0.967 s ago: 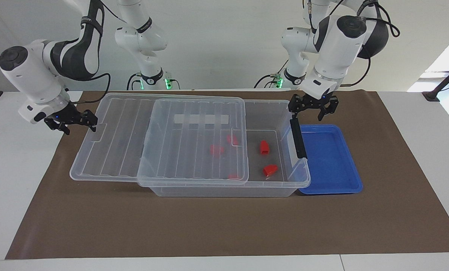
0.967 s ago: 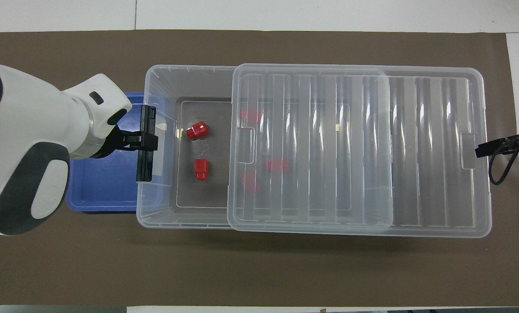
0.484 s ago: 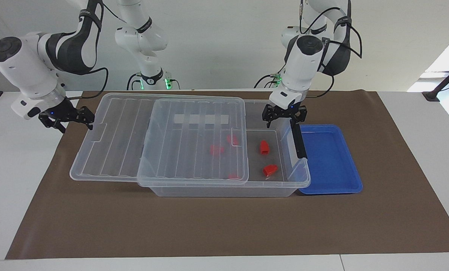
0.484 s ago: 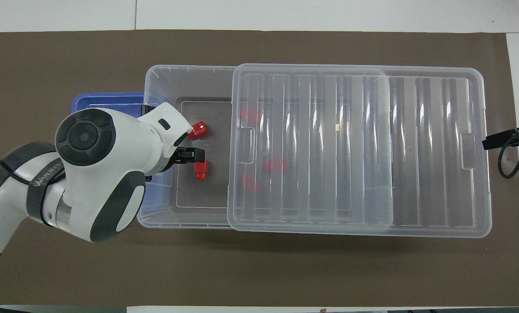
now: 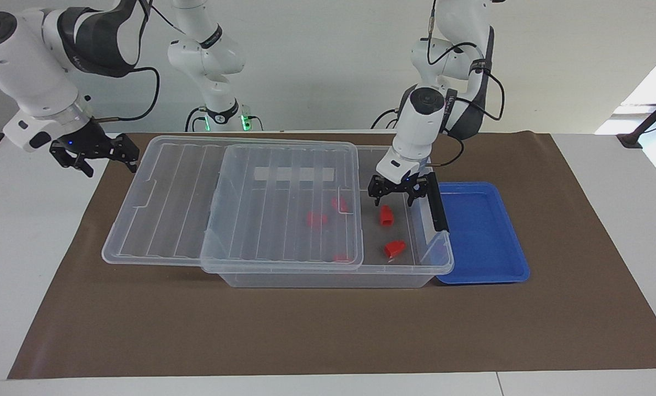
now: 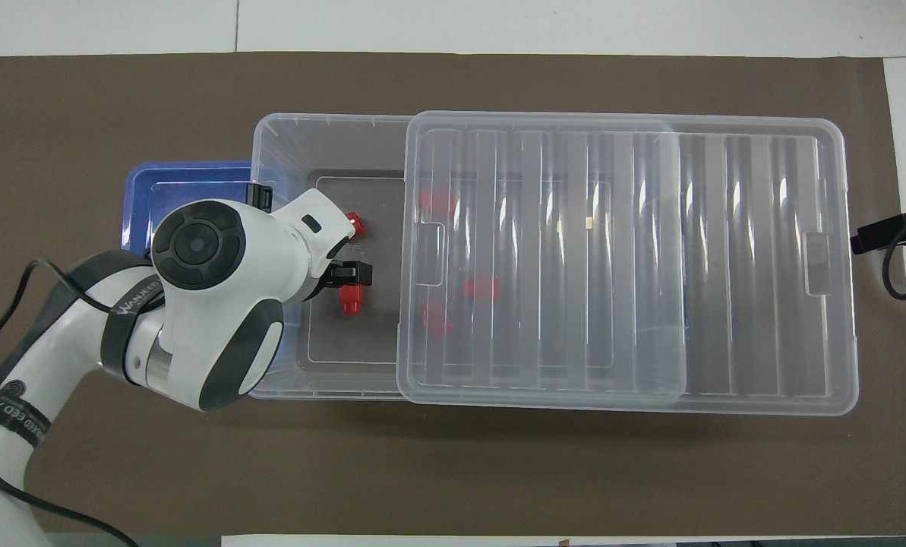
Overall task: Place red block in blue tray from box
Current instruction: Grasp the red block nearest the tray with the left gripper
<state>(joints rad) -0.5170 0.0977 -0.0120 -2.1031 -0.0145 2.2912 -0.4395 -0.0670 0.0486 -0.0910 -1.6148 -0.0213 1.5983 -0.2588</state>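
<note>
The box (image 5: 328, 275) is a clear bin with its ribbed lid (image 5: 163, 220) slid toward the right arm's end, so the end beside the blue tray (image 5: 481, 231) stands uncovered. Two red blocks (image 5: 386, 215) (image 5: 395, 248) lie in the uncovered part, and three more (image 5: 317, 219) show through the lid. My left gripper (image 5: 393, 201) is open and hangs just above the block nearer to the robots, not touching it. In the overhead view it (image 6: 352, 275) partly covers that block (image 6: 350, 302). My right gripper (image 5: 94, 157) is open and empty, up in the air off the lid's end.
A black latch (image 5: 436, 203) stands on the bin's wall beside the blue tray (image 6: 187, 186), close to my left gripper. The bin (image 6: 323, 137) and lid (image 6: 620, 258) fill the middle of the brown mat (image 5: 328, 330).
My left gripper moved from over the bin's latch end to inside the uncovered part and came down over a red block. My right gripper rose and drew away from the lid.
</note>
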